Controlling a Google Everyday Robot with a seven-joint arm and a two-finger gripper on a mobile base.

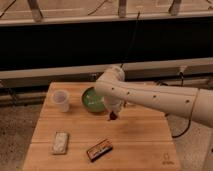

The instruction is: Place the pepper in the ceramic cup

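The tool point(113, 111) hangs over the desk point(142, 145) just right of the green bowl point(90, 99), clamped on the pepper point(114, 117), which pokes out below its tip. The cup point(60, 100) stands upright left of the bowl, well apart from the pepper.

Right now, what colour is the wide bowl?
The wide round bowl is green, camera view; the pincer hangs beside its rim.

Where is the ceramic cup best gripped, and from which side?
Probably the rim, one finger inside, one outside, coming straight down: the ceramic cup stands upright, open mouth up, with tapered sides and no handle. The green bowl sits to its right, so a side approach looks tighter. The end effector is just right of the bowl, with the pepper at its tip.
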